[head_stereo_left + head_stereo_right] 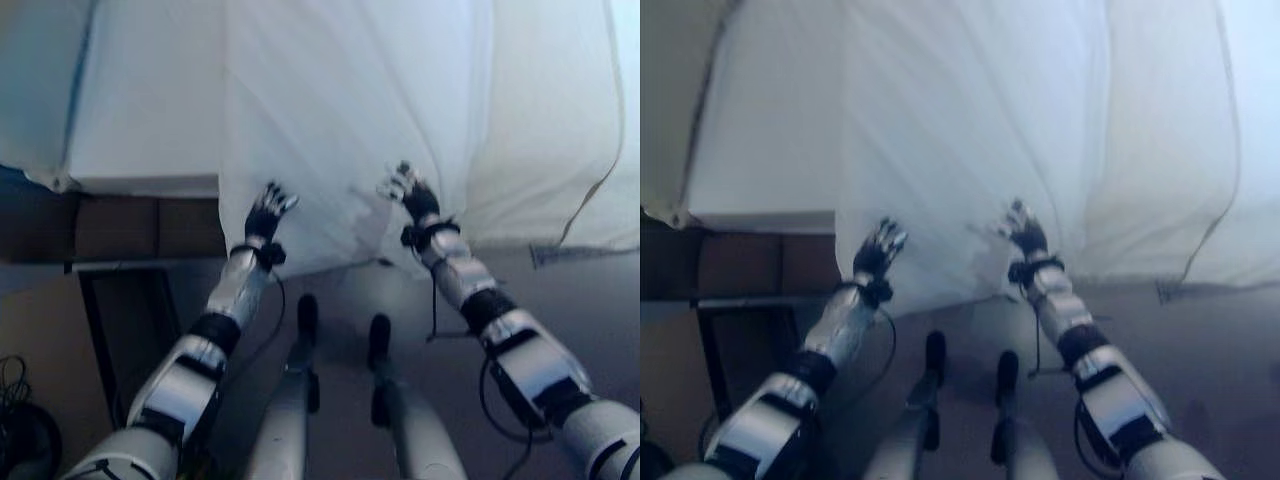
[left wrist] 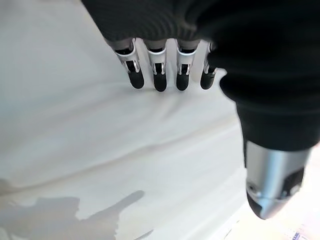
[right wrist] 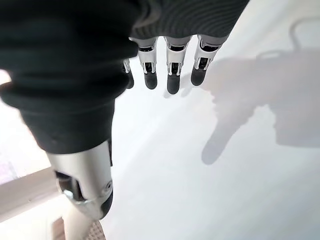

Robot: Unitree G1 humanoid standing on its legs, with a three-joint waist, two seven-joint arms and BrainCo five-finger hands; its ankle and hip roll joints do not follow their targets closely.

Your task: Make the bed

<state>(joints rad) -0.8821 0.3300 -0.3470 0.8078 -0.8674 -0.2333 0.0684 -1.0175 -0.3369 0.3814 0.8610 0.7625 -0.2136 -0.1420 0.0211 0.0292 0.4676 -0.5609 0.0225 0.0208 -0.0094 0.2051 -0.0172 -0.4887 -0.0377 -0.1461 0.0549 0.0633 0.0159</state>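
The left hand [image 1: 267, 214] moves with its fingers straight above the one white sheet [image 1: 340, 110], which hangs over the bed's [image 1: 140, 185] near edge. The right hand [image 1: 412, 196] moves likewise, fingers spread flat. The sheet looks light, soft and slippery; best pinched at its hanging hem.

Silver-grey segmented arms, left hand [image 1: 268, 213] and right hand [image 1: 412, 195] under dark ribbed covers, silver dark-tipped fingers [image 2: 159, 75]
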